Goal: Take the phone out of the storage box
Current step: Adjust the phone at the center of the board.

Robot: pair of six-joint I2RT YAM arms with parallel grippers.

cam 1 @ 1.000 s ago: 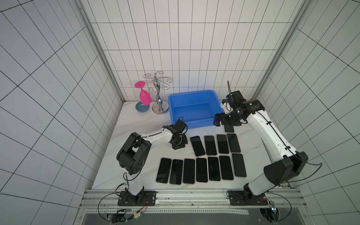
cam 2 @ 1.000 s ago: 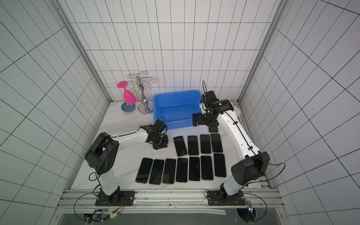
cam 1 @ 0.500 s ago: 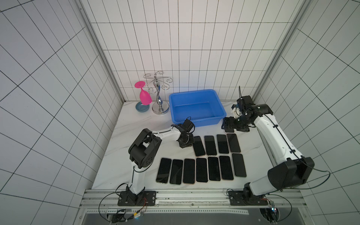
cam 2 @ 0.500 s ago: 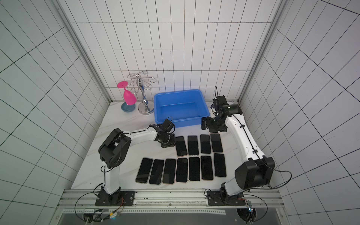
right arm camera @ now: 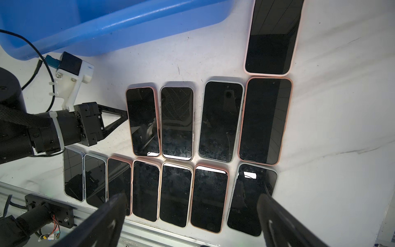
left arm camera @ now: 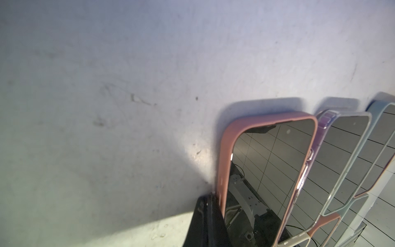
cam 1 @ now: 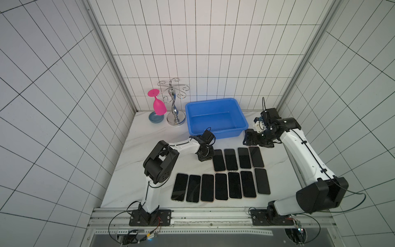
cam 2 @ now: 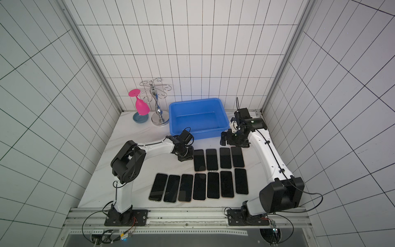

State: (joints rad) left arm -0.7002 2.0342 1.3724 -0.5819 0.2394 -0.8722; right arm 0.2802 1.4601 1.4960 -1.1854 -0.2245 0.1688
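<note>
We see the left gripper (right arm camera: pixel 124 112) with its jaws pressed together to a point, gripping nothing. That point touches the long side of a pink-cased phone (right arm camera: pixel 142 120). The left wrist view shows this contact up close, dark tip against pink case, while the top views leave it too small to judge. The right gripper (right arm camera: pixel 192 198) has its jaws spread wide with nothing between them, above the table (cam 1: pixel 149 166) just off the right front corner of the storage box (cam 1: pixel 213 119). In both top views we count eleven phones (cam 1: pixel 221 186), all screen-up and dark. Four are in the back row, the pink-cased one leftmost, and seven are in the front row, side by side. The right wrist view adds a twelfth phone (right arm camera: pixel 271 38) in a pale pink case, lying flat, end to end with the rightmost of the four and beside the box. From above, the right wrist hides it. All twelve lie on the table, outside the box. The box is bright blue plastic, rectangular, with a rolled rim and sloping walls, standing at the back centre. Left of it we count one silver rack (cam 1: pixel 174 107), one pink goblet (cam 1: pixel 159 105) upside down, and one grey-blue dish (cam 1: pixel 156 118) beneath the goblet.
</note>
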